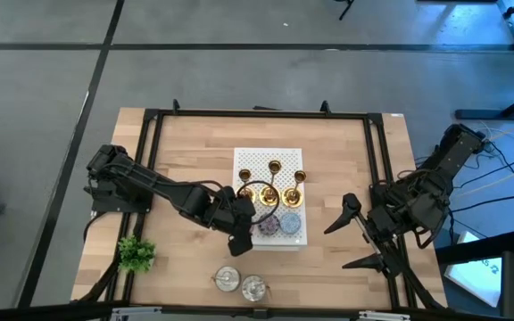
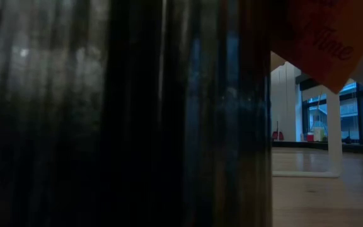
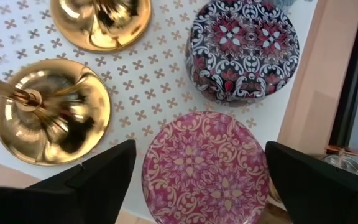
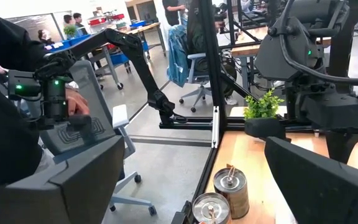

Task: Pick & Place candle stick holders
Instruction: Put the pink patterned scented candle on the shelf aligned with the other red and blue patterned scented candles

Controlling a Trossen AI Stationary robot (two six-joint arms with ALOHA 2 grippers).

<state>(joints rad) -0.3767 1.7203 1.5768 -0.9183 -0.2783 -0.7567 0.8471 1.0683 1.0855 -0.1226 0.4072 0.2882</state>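
Observation:
Three gold candle stick holders (image 1: 275, 167), (image 1: 299, 178), (image 1: 264, 196) stand upright on their round bases on a white patterned board (image 1: 250, 162). The left wrist view shows two of the bases (image 3: 51, 118), (image 3: 101, 22). My left gripper (image 1: 244, 227) hangs open over the board's near left part. Its fingers (image 3: 104, 174) stand on either side of a pink patterned disc (image 3: 207, 165) without touching it. My right gripper (image 1: 353, 236) waits open and raised over the table's right side.
A dark patterned round tin (image 3: 244, 50) sits on the board beside the pink disc. Two silvery pots (image 1: 227, 279), (image 1: 254, 287) stand near the front edge and a small green plant (image 1: 136, 254) at the front left. A dark object close to the low camera (image 2: 118, 113) blocks most of that view.

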